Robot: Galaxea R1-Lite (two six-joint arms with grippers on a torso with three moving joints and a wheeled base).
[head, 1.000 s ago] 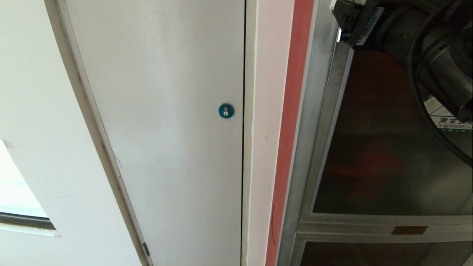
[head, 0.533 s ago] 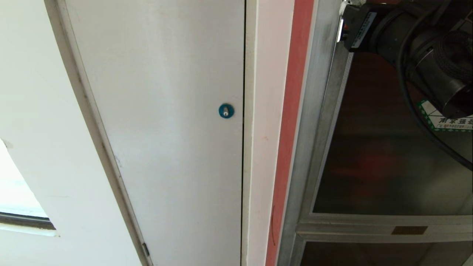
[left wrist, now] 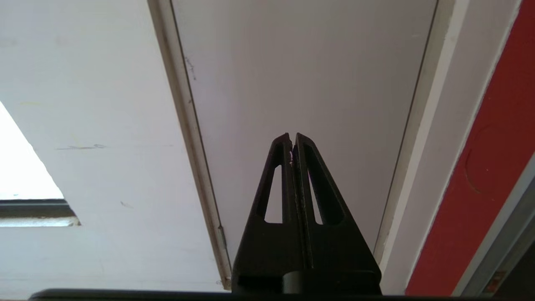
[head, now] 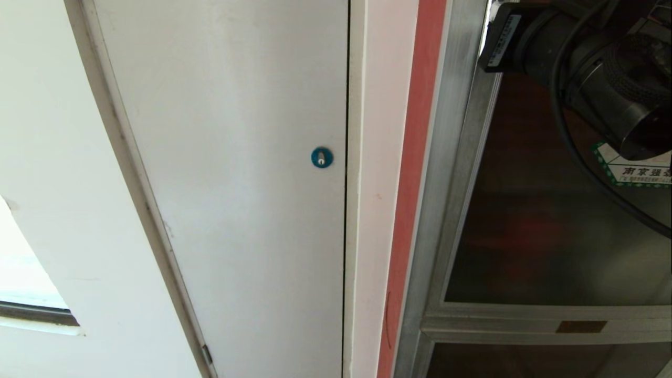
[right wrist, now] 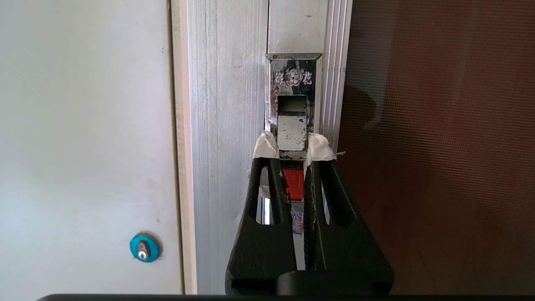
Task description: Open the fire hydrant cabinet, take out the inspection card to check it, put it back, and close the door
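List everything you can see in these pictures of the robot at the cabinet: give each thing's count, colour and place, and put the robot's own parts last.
White door: one, white, left of the cabinet, shut.
Round lock: one, blue, near that door's right edge.
Red strip: one, red, between the white frame and the cabinet.
Fire hydrant cabinet: one, silver frame, on the right.
Door: one, dark glass in the silver frame.
Sticker: one, green-bordered white, on the glass, partly hidden by the arm.
Latch: one, worn metal with a red tab, on the door's frame.
Left gripper: one, black, shut, before the white door.
Right gripper: one, black with white padded tips, partly open at the latch.
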